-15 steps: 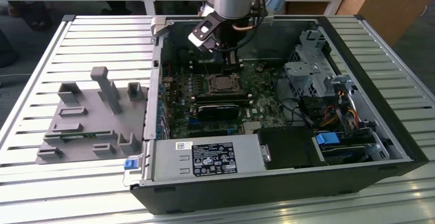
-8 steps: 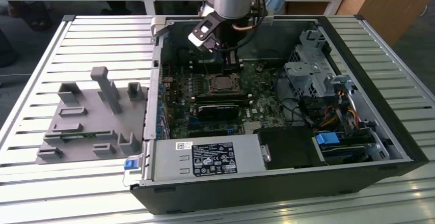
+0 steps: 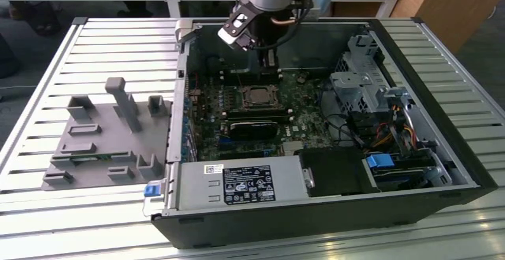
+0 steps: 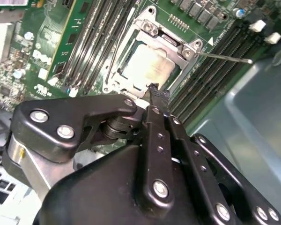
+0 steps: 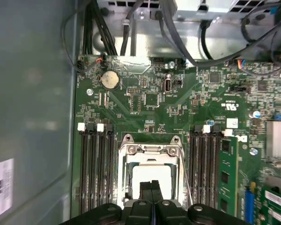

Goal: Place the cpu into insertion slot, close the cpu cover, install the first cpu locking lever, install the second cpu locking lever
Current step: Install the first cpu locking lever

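- From the exterior view I get the whole layout: an open computer case (image 3: 316, 227) lies on a slatted table (image 3: 79, 224), and the arm comes down into the case's far end. A grey fixture tray (image 3: 103, 153) sits just beside the case on the exterior view's left.
- The wrist views give me the close detail the exterior view lacks. In both, the gripper (image 5: 152, 187) has its fingers pressed together with nothing between them, the tips hanging over the near edge of the cpu (image 5: 150, 172).
- The first wrist view also takes in the green board (image 5: 145, 98) past the socket, with a coin battery (image 5: 109, 79) and cables at the case wall.
- The second wrist view shows me a thin metal lever rod (image 4: 225, 57) jutting away from the socket across the memory slots (image 4: 206, 79).
- Inside the case I see the board, a long black card (image 3: 252, 129) and a labelled power supply box (image 3: 236, 183).
- The insertion slot (image 3: 245, 97) holds the cpu. The cpu cover (image 5: 150, 151) lies around it, and the pale face shows through its window.
- The cpu lies flat, face up toward the wrist cameras. It is square, so I see no long axis; its edges run parallel to the memory slots on either side.
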Tool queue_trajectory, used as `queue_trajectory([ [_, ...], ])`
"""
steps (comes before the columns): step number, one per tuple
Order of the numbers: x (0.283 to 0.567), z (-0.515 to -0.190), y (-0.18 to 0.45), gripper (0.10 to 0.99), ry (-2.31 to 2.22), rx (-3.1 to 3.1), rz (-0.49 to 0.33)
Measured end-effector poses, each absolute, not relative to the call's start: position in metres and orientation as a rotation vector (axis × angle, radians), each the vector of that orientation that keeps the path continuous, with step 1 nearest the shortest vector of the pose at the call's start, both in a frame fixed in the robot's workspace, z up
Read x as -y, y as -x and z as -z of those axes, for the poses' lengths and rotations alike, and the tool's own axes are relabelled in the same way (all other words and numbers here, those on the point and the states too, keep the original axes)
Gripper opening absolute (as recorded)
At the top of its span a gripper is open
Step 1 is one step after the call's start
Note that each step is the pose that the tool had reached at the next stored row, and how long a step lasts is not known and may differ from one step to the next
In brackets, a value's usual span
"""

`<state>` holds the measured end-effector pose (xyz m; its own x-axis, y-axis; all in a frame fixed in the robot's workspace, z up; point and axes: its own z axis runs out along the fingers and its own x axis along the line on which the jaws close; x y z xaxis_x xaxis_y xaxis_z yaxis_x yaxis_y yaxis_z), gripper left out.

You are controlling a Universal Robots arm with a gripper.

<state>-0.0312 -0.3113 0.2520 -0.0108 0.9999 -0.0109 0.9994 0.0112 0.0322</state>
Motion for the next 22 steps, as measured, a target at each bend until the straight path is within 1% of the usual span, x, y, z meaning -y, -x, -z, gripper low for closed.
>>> queue_trajectory([
  [6, 0.311, -0.269, 0.031, 0.106, -2.188, -2.212, -0.024],
  [11, 0.311, -0.269, 0.032, 0.106, -2.175, -2.225, -0.024],
  [22, 0.311, -0.268, 0.032, 0.106, -1.952, -2.425, -0.028],
])
